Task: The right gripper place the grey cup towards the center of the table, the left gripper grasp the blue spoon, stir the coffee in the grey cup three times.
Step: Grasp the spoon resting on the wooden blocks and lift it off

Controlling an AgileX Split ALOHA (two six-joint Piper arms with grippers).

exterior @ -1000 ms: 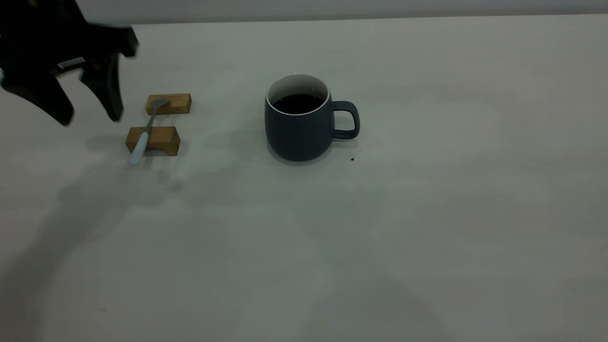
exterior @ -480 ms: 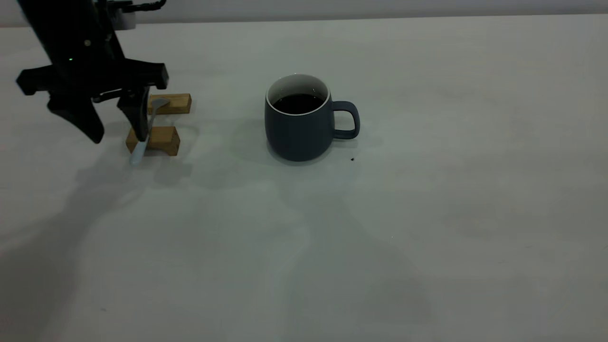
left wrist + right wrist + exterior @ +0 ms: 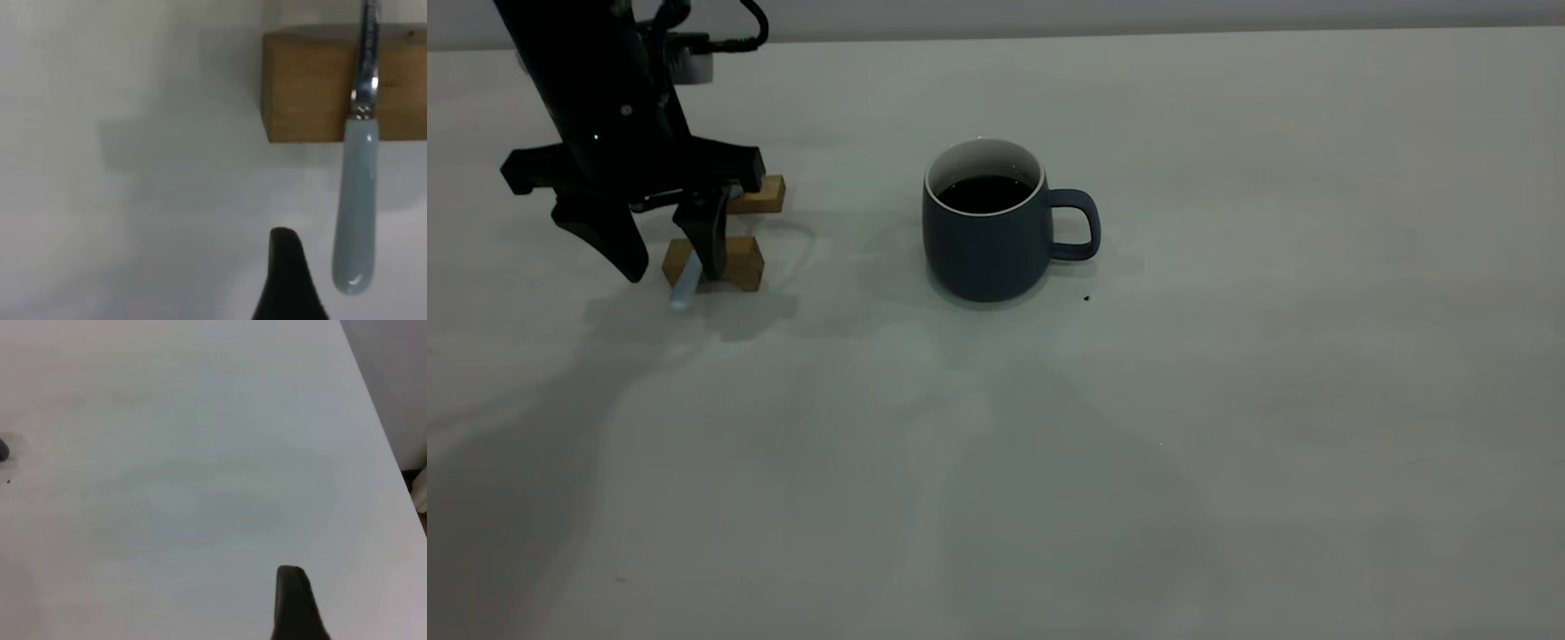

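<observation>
Left gripper (image 3: 671, 267) low over the table (image 3: 1227, 400) near its far left corner, fingers spread wide, holding nothing. One fingertip just left of the nearer wooden block (image 3: 734, 262), the other in front of that block, right beside the blue spoon (image 3: 683, 291). Contact with the spoon not discernible.

Blue spoon laid across two wooden blocks, pale handle end poking off the nearer block toward the front edge, tip close to the table surface. Metal neck (image 3: 365, 60) resting on the block top in the left wrist view; one dark fingertip (image 3: 288, 280) just beside the handle (image 3: 355, 213), apart from it. Farther wooden block (image 3: 763, 196) mostly hidden behind the gripper body; spoon bowl hidden as well.

Grey cup (image 3: 987, 244) upright near the middle of the table, somewhat toward the far edge, handle pointing to the right edge. Coffee (image 3: 984, 193) dark and flat inside, well below the white rim. Small dark speck (image 3: 1086, 298) on the table just right of the cup base.

Right gripper outside the exterior view; only one dark fingertip (image 3: 297, 603) visible in the right wrist view above bare table near the right edge. Opening: cannot tell.
</observation>
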